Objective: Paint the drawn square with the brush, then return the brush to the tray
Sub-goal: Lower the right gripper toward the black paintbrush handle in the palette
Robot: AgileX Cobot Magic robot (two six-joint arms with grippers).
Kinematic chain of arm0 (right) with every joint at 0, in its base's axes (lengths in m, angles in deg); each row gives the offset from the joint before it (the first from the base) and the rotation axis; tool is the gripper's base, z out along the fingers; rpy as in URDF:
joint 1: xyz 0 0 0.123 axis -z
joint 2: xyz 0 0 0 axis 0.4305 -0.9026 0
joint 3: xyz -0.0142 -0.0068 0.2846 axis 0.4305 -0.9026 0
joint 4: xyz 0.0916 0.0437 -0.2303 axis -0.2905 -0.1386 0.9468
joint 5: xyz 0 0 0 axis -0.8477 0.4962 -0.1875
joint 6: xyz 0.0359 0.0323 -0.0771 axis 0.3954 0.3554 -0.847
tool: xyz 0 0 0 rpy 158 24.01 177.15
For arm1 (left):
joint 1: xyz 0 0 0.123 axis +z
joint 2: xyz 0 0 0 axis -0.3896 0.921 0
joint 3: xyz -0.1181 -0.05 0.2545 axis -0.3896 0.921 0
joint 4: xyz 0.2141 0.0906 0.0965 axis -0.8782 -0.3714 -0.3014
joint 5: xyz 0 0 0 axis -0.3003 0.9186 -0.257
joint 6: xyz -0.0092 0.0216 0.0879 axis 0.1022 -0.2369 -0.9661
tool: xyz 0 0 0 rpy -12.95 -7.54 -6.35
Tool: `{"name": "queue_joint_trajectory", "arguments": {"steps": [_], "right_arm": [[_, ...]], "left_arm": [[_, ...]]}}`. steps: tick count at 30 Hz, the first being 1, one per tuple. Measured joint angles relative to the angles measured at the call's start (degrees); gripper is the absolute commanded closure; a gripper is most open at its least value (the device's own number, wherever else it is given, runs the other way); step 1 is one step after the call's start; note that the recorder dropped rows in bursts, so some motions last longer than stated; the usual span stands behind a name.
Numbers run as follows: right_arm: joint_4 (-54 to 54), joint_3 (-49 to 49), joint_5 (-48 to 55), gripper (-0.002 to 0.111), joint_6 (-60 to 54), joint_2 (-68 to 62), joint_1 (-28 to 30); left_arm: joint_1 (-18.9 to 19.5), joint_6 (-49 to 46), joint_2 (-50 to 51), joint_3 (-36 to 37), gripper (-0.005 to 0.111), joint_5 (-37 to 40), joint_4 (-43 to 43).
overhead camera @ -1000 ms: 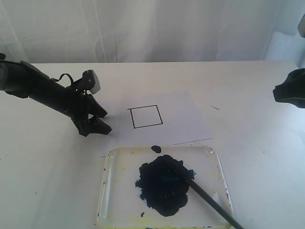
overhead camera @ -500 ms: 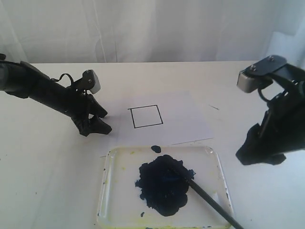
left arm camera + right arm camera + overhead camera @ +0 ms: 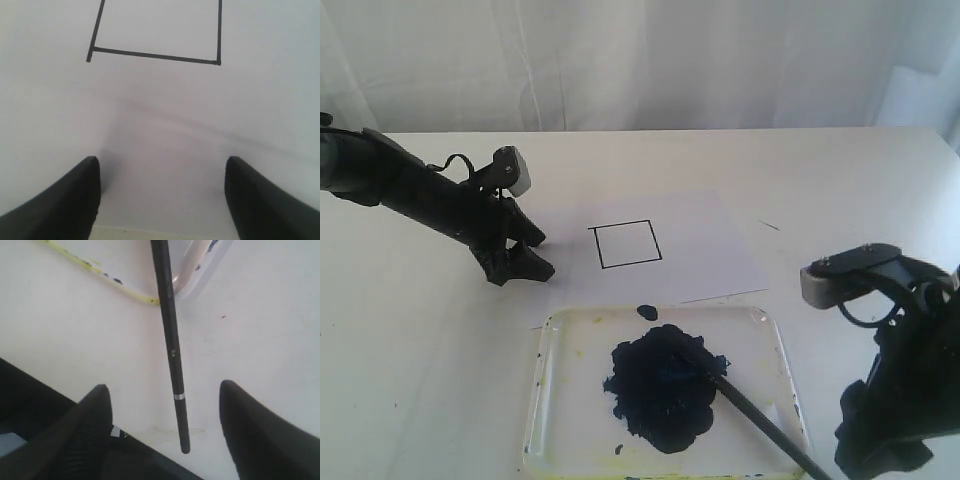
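The drawn square (image 3: 627, 245) has a thin black outline (image 3: 155, 55) and a white inside. The brush (image 3: 750, 410) lies in the tray (image 3: 545, 400), its tip in the dark paint and its handle sticking out over the front right corner. My left gripper (image 3: 542, 254) rests open on the table left of the square, nothing between its fingers (image 3: 160, 162). My right gripper (image 3: 865, 450) hangs low at the front right, open. In the right wrist view the brush handle (image 3: 170, 340) ends between its fingers (image 3: 164, 385), untouched, beyond the tray's corner (image 3: 195, 280).
The white paper sheet (image 3: 710, 250) lies behind the tray. A big dark blue-black paint blob (image 3: 660, 385) fills the tray's middle, with a small drop (image 3: 647, 311) at its back rim. The table's front edge (image 3: 150, 460) runs right under the right gripper.
My right arm has come in from the right edge and dropped to the tray's front right, over the brush handle, its jaws widening slightly. The left arm and brush have not moved.
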Motion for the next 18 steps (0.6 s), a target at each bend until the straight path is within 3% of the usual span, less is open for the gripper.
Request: {"name": "queue_joint_trajectory", "arguments": {"steps": [18], "right_arm": [[-0.98, -11.92, -21.12, 0.050, -0.03, 0.00, -1.47]], "left_arm": [[0.00, -0.10, 0.00, 0.00, 0.034, 0.00, 0.00]]}}
